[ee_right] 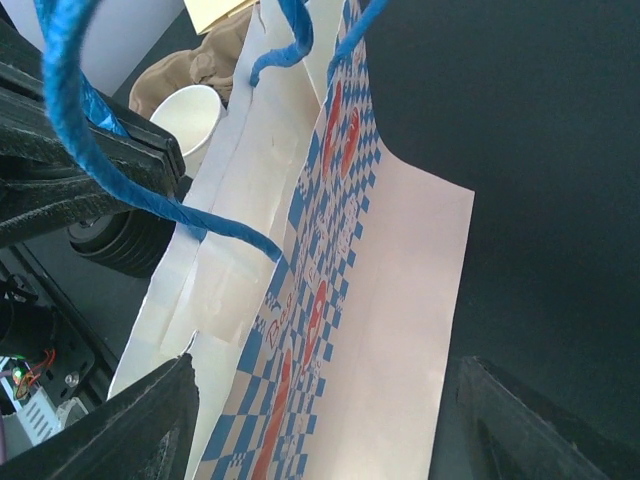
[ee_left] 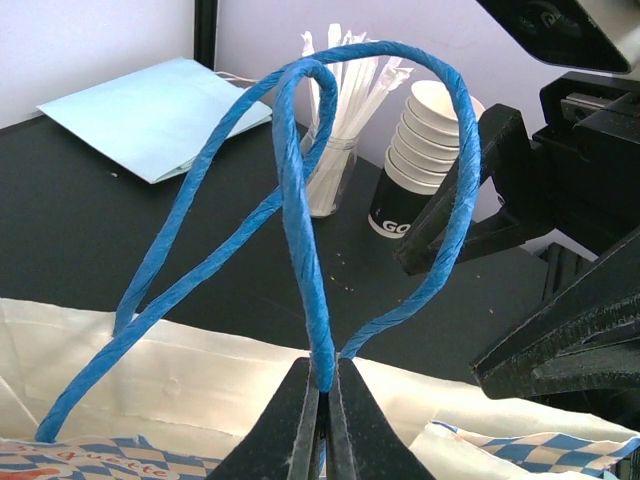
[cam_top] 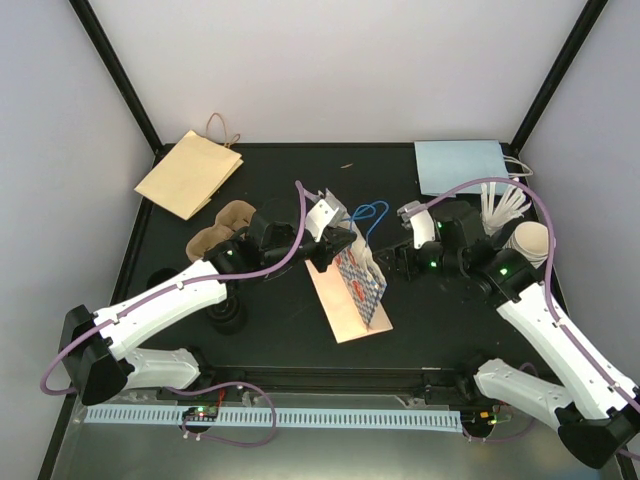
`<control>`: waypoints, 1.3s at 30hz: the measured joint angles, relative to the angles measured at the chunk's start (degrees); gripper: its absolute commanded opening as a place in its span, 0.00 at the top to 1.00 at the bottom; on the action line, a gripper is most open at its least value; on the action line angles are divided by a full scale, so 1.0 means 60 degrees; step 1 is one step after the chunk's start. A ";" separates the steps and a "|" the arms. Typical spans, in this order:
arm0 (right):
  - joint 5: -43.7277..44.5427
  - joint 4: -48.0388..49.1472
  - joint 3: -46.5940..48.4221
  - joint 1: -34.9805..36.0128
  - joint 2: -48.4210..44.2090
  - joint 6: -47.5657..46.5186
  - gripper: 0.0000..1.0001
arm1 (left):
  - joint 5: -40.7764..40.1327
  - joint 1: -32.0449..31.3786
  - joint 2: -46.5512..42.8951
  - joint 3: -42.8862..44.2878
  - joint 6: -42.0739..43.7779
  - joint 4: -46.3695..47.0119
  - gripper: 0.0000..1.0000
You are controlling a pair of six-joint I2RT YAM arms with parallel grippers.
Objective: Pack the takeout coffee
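Blue cord handle, 1 of 2, is clenched in the left pincer, the checkered bag just beneath it on the counter. Right pincer (released, jaws wide) faces the bag's side.

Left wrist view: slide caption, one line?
Left gripper shut on the blue handle of the paper bag; stacked cups and straws behind.

I read only one legible marking: the white letters "GO" on the dark band of the lowest cup in the cup stack, seen from my left wrist; the rest of that word was hidden. The blue-and-white checked paper bag carried red script lettering, repeated along its face. I could not make out a single word of it in any view.
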 measured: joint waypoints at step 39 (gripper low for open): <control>0.2255 -0.0550 0.1231 0.1402 0.1796 0.0517 0.45 | 0.0288 0.0000 0.0004 0.0000 0.0076 -0.0080 0.99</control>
